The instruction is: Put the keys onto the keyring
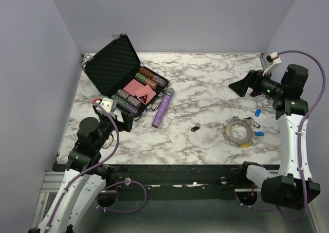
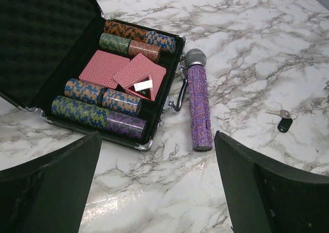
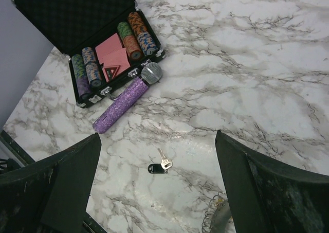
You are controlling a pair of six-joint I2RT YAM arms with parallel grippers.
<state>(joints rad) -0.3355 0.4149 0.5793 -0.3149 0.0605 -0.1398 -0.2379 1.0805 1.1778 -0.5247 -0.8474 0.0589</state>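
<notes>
The keyring (image 1: 237, 131), a silver ring fanned with small keys, lies on the marble at the right; only its edge (image 3: 218, 218) shows in the right wrist view. One loose silver key with a black tag (image 1: 195, 127) (image 3: 161, 165) (image 2: 281, 121) lies left of it. A blue-capped key (image 1: 257, 112) lies just beyond the ring. My right gripper (image 1: 244, 86) (image 3: 158, 138) hovers open, high above the table behind the ring. My left gripper (image 1: 123, 122) (image 2: 157, 138) is open over bare marble near the case, holding nothing.
An open black case (image 1: 123, 73) (image 2: 31, 48) (image 3: 77, 17) of poker chips and red cards stands at the back left. A purple glittery tube (image 1: 162, 108) (image 2: 198, 107) (image 3: 123, 102) lies beside it. Walls close in on three sides.
</notes>
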